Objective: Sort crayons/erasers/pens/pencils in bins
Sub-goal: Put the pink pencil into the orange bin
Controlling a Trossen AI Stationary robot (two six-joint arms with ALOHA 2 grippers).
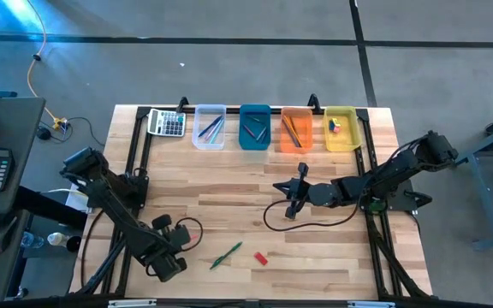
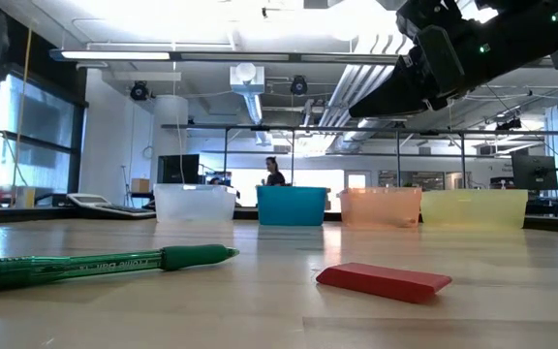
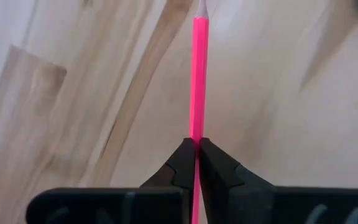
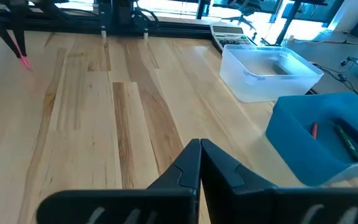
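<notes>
Bins (image 1: 254,144) mostly filled; green pen (image 1: 226,255) and red eraser (image 1: 261,257) lie unsorted. Left gripper (image 3: 197,144) clamps a pink pencil (image 3: 198,74); right gripper (image 4: 200,148) closed, empty.

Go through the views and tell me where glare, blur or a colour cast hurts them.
High view: blue light spills over the floor, top left. Low view: ceiling lights blow out, but the green pen and red eraser look sharp. Left wrist view: table washed pale, the pink pencil sharp in the shut left gripper. Right wrist view: bright glare along the table's far edge.
</notes>
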